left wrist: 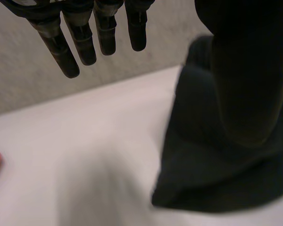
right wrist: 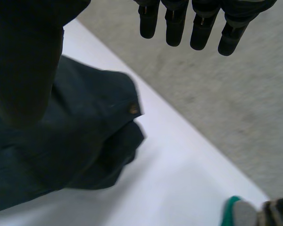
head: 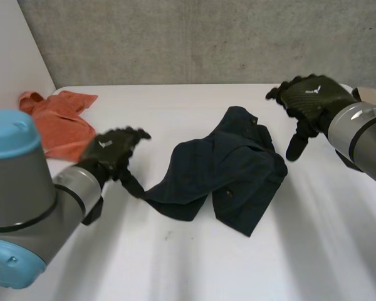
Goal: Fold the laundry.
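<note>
At the far left corner of the white counter (head: 175, 263) lies a crumpled orange cloth (head: 59, 119), well apart from the task's garment. Just beside it, nearer the front edge, the left hand (head: 113, 149) hangs palm down over the counter. In its wrist view the fingers (left wrist: 80, 44) are straight and a little spread, the thumb stands well away from them, and nothing is held between them. A narrow strip of the dark navy garment (head: 225, 166) runs out from the main heap to a point under this hand (whether the strip touches the hand, I cannot tell).

The garment itself lies bunched and creased in the middle of the counter, with its layers overlapping unevenly. A small round button (right wrist: 133, 109) sits on the edge nearest the right hand.

The right hand (head: 313, 100) hovers over the far right part of the counter, just beside the garment's right edge. Its fingers (right wrist: 177, 23) are straight and parted, its thumb points down toward the counter, and it grips nothing. Near the right edge, beyond the garment, lies a small teal and striped item (right wrist: 247, 213) that is too cut off to identify.
</note>
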